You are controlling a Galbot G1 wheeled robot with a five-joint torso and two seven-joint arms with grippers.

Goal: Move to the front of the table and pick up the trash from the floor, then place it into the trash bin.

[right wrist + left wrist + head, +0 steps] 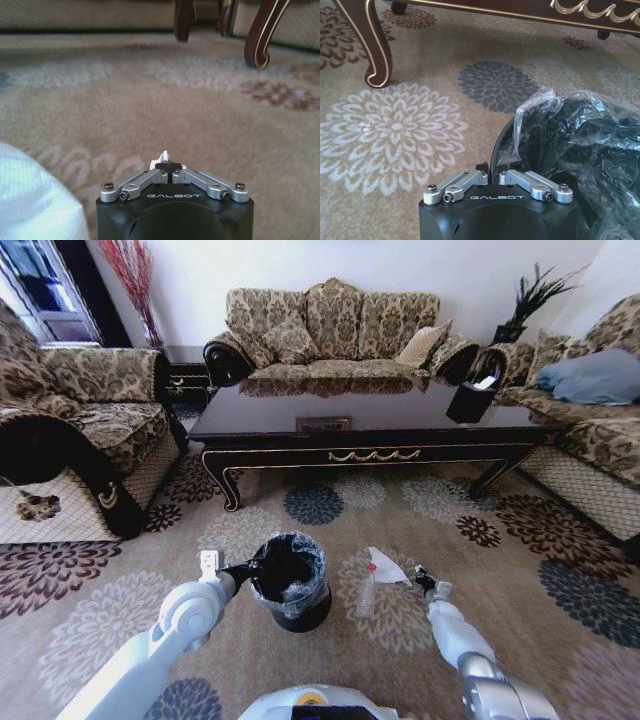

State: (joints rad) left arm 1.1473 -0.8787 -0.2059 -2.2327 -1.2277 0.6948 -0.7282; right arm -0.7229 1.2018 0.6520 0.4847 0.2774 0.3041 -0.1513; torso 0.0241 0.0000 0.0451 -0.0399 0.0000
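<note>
Trash lies on the floor [420, 560] in front of the table [370, 420], in the near right part of the scene. Largest to smallest: the table spans the far middle; the floor spreads from it toward the robot; the bin [290, 582] stands near centre, a little left.

A white sheet [388, 568] lies just right of the bin. Beneath its near edge a clear bottle [365, 598] rests on its side, long axis running roughly near-to-far and tilted slightly leftward at the near end. Sheet and bottle touch or overlap; I cannot tell which.

The right gripper [424, 578] sits low, just right of the sheet. In the right wrist view its fingers are drawn together, and a small white piece seems pinched at the tips, though too small to say for certain. So the sheet and bottle lie to the left of this claw and very close, and the bin lies farther left, past them.

The left gripper [240, 570] is at the bin's left rim. In the left wrist view its fingers appear closed, tips hidden against the black bag liner [570, 135]; whether they grip the rim or bag I cannot tell.

Judgement: the right arm is the nearer one to the trash, and any carry to the bin would run leftward over the sheet.
</note>
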